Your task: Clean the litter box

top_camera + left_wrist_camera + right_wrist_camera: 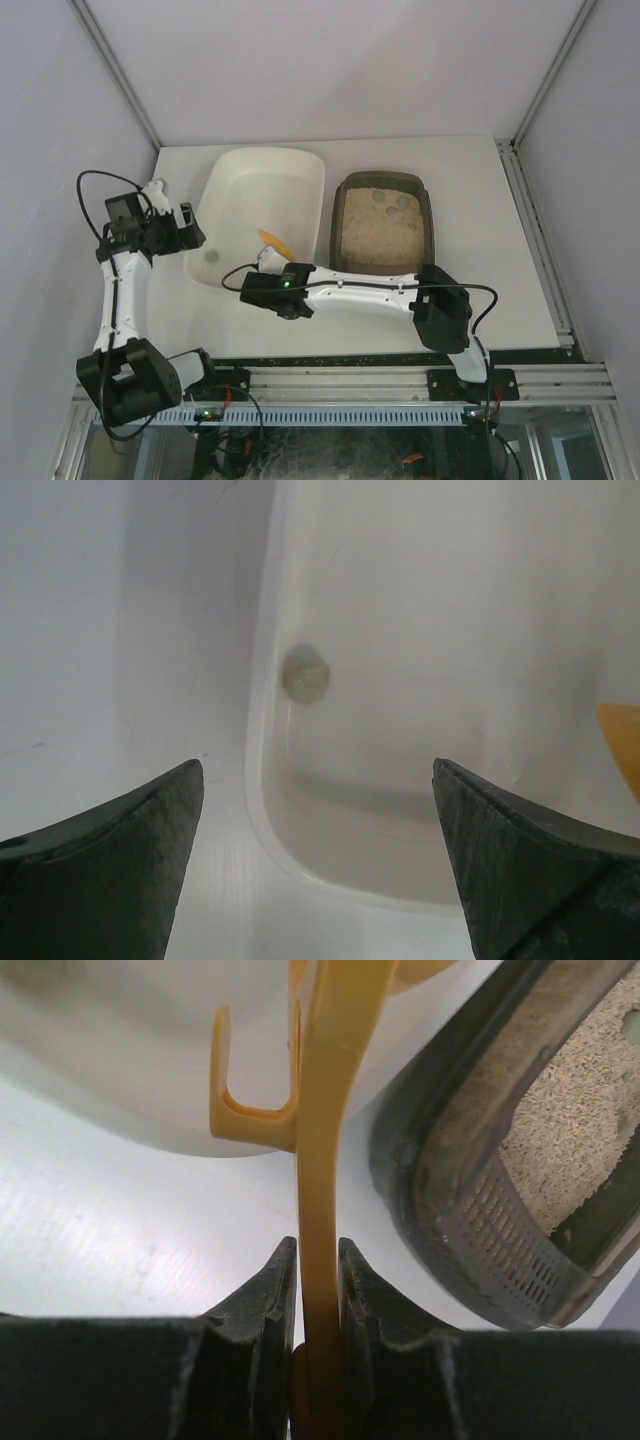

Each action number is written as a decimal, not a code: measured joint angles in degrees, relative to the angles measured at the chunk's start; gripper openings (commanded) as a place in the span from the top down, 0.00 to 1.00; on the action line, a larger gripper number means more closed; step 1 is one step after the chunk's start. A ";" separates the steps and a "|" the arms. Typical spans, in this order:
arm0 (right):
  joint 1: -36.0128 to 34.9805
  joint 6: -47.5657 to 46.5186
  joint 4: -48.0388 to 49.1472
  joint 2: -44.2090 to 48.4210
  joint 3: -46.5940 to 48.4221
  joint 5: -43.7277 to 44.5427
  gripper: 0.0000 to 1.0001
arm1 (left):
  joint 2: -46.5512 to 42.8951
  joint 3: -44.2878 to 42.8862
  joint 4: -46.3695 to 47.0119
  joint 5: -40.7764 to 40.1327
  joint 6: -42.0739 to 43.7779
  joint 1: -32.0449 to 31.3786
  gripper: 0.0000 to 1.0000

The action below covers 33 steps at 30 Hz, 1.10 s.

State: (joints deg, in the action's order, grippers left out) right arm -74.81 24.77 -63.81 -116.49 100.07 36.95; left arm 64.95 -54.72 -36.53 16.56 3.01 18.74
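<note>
Now your right gripper (318, 1252) pinches the yellow scoop (326, 1110) tight beside the litter box (425, 1175). Your left gripper (316, 767) hangs wide open over the white tub (430, 610).

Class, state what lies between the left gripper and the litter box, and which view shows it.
The white tub, with the yellow scoop held over it by the right gripper; the top view shows this.

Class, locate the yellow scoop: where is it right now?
In the top view, the yellow scoop is clamped in the right gripper, its head reaching over the white tub, left of the litter box.
</note>
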 measured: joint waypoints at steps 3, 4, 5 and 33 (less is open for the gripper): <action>2.05 -1.14 1.07 1.62 -2.29 0.04 1.00 | 3.61 -4.48 -0.13 2.56 0.02 -0.61 0.00; 2.69 -1.42 1.20 2.32 -2.95 0.07 1.00 | 4.90 -6.23 -0.07 3.15 0.00 -1.18 0.00; 3.21 -1.49 1.27 2.93 -3.37 0.04 1.00 | 6.19 -8.02 -0.02 3.21 0.00 -2.21 0.00; 42.95 1.79 8.76 19.45 -22.73 -26.14 1.00 | 48.43 -43.60 15.91 -0.87 -32.11 -42.69 0.00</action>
State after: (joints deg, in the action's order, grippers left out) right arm -31.86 26.57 -55.05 -97.03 77.34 10.81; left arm 113.38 -98.32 -20.62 15.68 -29.10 -23.94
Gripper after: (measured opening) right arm 0.177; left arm 0.996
